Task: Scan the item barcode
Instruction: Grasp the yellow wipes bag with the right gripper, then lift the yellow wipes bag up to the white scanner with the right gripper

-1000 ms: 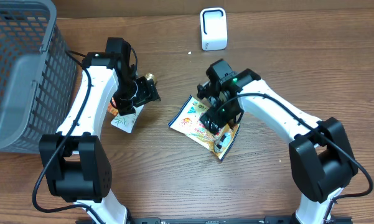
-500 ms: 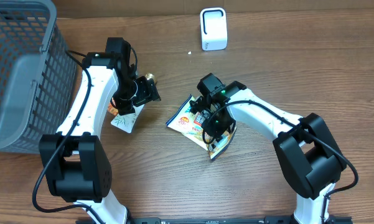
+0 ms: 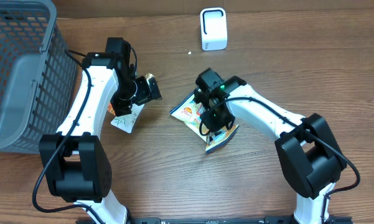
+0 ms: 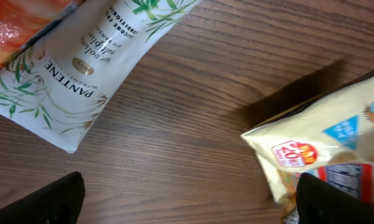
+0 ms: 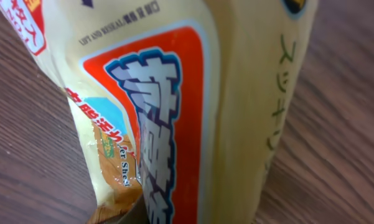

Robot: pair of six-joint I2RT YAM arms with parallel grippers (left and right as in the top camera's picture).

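Note:
A yellow and orange wipes packet [image 3: 188, 112] lies mid-table, one edge lifted off the wood. My right gripper [image 3: 214, 122] is shut on it. The creased packet [image 5: 174, 112] fills the right wrist view and hides the fingers. The white scanner [image 3: 213, 28] stands upright at the back of the table. My left gripper [image 3: 149, 91] is open and low over bare wood, its dark fingers [image 4: 53, 200] set wide apart. The wipes packet [image 4: 317, 149] lies beyond its right finger. A white Pantene sachet [image 4: 87, 68] lies on the other side.
A grey mesh basket [image 3: 18, 74] fills the far left. The Pantene sachet [image 3: 126, 119] and an orange packet [image 3: 112, 110] lie under the left arm.
My right gripper has shut on the wipes packet and tipped it up, shifting it slightly towards the back. My left gripper has opened wider in place.

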